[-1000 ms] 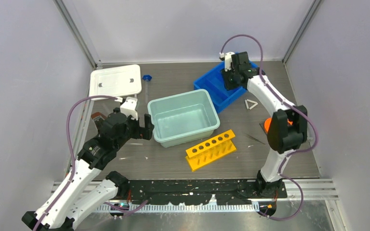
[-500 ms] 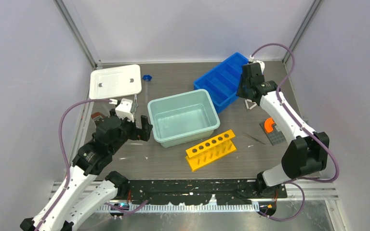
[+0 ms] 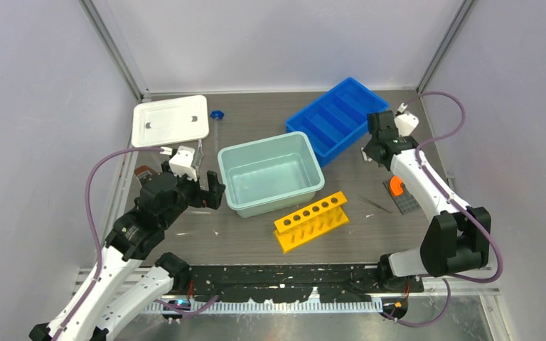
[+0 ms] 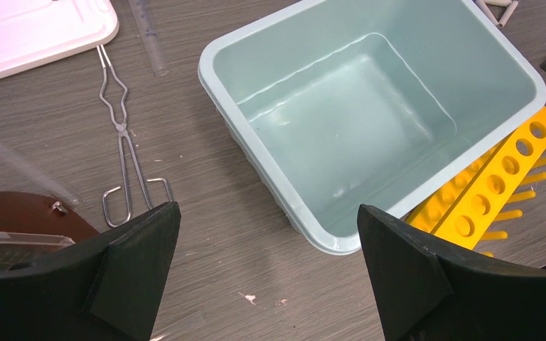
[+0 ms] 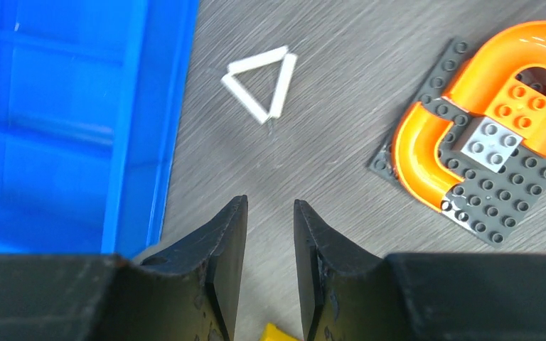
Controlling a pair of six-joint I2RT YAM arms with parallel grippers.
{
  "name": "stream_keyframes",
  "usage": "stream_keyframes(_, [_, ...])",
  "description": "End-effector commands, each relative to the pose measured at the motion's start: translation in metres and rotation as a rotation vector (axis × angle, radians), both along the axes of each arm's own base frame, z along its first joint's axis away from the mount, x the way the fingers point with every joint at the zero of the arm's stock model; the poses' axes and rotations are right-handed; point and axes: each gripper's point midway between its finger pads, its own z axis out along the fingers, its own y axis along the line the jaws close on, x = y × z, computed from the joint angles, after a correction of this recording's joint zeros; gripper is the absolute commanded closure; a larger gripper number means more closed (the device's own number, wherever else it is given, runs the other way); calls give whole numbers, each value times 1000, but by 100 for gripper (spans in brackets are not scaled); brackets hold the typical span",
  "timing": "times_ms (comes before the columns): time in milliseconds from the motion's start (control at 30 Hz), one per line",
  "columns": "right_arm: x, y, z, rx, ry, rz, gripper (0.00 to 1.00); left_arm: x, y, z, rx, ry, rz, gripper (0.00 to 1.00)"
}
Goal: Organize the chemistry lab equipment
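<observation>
A white wire triangle lies on the table beside the blue tray. My right gripper hovers just short of it, open by a narrow gap with nothing between the fingers. Silvery tongs lie left of the teal tub. A slim clear tube lies above them, its blue cap seen from the top view. My left gripper stands wide open and empty over the table at the tub's near-left corner. Thin tweezers rest near the right arm.
A yellow tube rack lies in front of the teal tub. A white lid sits at the back left. An orange and grey brick plate lies right of the triangle. A brown object sits by my left finger.
My right arm has swung off the blue tray, to the right and nearer, and now hangs over the triangle. The left arm has shifted slightly and stays wide open.
</observation>
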Motion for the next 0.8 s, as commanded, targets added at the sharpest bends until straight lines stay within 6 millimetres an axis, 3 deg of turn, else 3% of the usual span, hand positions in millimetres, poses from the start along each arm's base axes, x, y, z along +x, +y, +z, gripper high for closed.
stream_keyframes(0, [14,-32,8,78,-136,-172,62,4,-6,9,-26,-28,-11,0])
stream_keyframes(333, [30,-73,-31,130,-136,-324,58,4,-5,10,-28,-34,-8,0])
stream_keyframes(533, [58,-66,-48,187,-121,-327,59,7,-3,7,-14,-29,4,0])
stream_keyframes(767, [73,-64,-71,212,-109,-343,59,8,-4,4,-3,-18,3,0])
